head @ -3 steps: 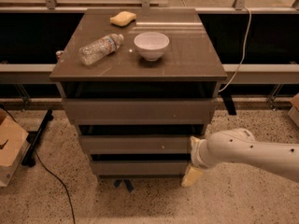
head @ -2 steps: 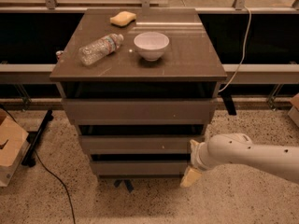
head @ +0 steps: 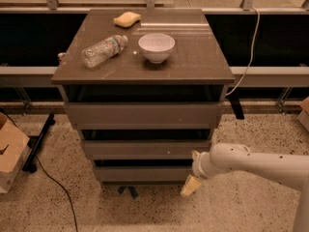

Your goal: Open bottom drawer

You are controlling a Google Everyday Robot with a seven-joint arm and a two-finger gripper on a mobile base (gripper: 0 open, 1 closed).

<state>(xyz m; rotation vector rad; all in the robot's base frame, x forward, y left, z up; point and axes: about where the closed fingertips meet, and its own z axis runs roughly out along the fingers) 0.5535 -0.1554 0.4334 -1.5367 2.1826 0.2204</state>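
The bottom drawer (head: 143,174) is the lowest, narrowest grey-brown front of the cabinet, with a dark gap above it. Above it are the middle front with a tiny white speck (head: 145,149) and the widest top front (head: 144,115). My gripper (head: 192,174) is at the right end of the bottom drawer's front, close against its edge, low near the floor. My white arm (head: 251,166) reaches in from the right.
On the cabinet top (head: 193,62) lie a clear plastic bottle (head: 104,50), a white bowl (head: 156,47) and a yellow sponge (head: 127,19). A cardboard box (head: 10,153) stands at the left. A black cable (head: 53,182) runs over the speckled floor, and a white cord (head: 248,52) hangs at the right.
My arm and gripper have edged slightly left, closer to the right end of the bottom drawer. The drawers have not visibly moved.
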